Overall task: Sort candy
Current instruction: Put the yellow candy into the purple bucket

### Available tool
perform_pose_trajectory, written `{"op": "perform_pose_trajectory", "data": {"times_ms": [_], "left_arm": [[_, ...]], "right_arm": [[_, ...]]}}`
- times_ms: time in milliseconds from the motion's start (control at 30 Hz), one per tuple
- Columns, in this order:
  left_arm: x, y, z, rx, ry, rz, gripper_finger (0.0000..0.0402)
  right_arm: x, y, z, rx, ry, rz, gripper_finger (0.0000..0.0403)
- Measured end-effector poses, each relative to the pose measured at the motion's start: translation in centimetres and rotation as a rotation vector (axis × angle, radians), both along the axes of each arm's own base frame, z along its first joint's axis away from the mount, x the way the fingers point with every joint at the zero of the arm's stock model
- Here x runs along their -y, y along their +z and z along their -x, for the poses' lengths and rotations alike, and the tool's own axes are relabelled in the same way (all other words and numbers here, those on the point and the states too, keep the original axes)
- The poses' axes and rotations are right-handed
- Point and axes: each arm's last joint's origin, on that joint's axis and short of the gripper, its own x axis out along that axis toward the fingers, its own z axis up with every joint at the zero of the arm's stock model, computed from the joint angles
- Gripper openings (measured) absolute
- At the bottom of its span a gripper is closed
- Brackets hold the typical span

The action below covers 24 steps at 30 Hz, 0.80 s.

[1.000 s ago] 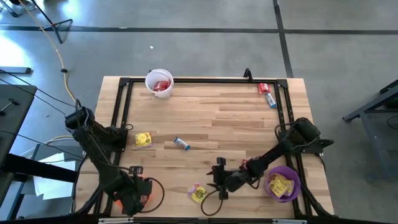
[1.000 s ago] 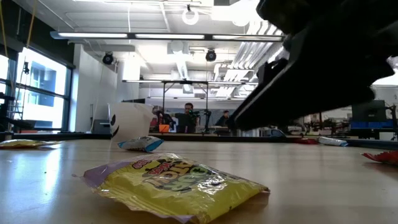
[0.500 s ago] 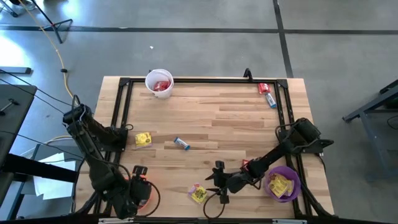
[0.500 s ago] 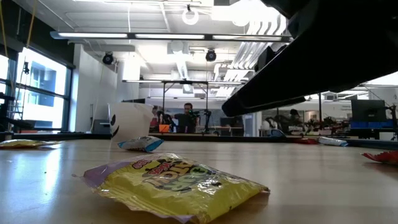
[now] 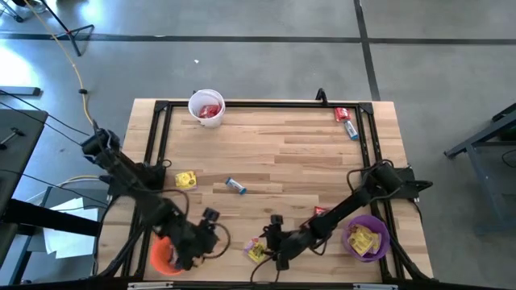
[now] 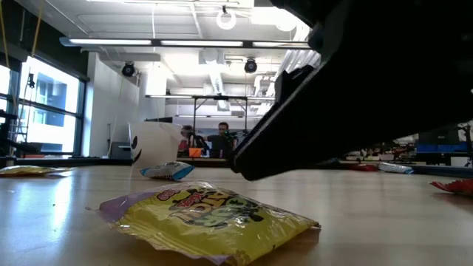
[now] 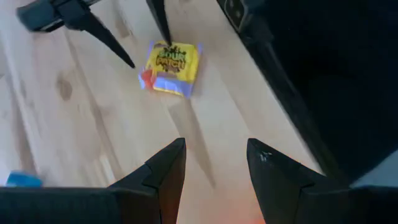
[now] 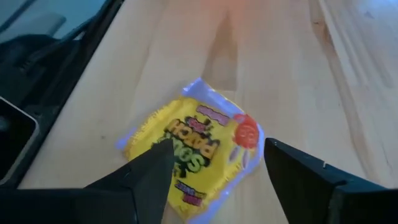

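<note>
flat yellow crinkly candy packet (image 5: 256, 252) on the near middle of the wooden tabletop (image 5: 306, 153). right claw (image 5: 270, 246) wide open and empty, right over it. probably light, soft, slippery; best pinched across the flat middle. left claw (image 5: 211, 234) open, empty, nearby.

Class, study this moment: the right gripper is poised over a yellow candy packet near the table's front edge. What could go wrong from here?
1. The right gripper stands open around the flat yellow packet; its fingers may push it along the wood instead of lifting it.
2. The left gripper, also open, hangs close by, pointed at the same packet; the arms might collide.
</note>
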Motion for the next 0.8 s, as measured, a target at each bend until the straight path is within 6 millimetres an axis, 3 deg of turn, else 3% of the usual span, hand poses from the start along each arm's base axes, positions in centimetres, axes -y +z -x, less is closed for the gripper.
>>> {"op": "perform_pose_trajectory", "data": {"times_ms": [167,333,500,633,800], "left_arm": [[-2.3,-4.6,-1.2,0.072,-0.047,0.056,0.0158],[-4.5,-7.3,-1.7,0.166,-0.048,0.115,0.0158],[-6.2,-7.4,-2.1,0.295,-0.056,0.113,0.0158],[-7.2,-7.0,-2.5,0.492,-0.083,0.121,0.0158],[-9.2,-7.4,-2.3,0.688,-0.050,0.137,0.0158]], "right_arm": [[-0.2,0.1,-0.2,-0.022,0.035,-0.026,0.0255],[-0.3,-0.2,-0.2,-0.036,0.026,-0.042,0.0255],[0.0,-1.2,-0.3,-0.055,-0.003,-0.012,0.0255],[0.1,-1.7,-0.4,-0.059,-0.023,-0.031,0.0249],[0.3,-2.0,-0.6,-0.074,-0.033,-0.052,0.0199]]}}
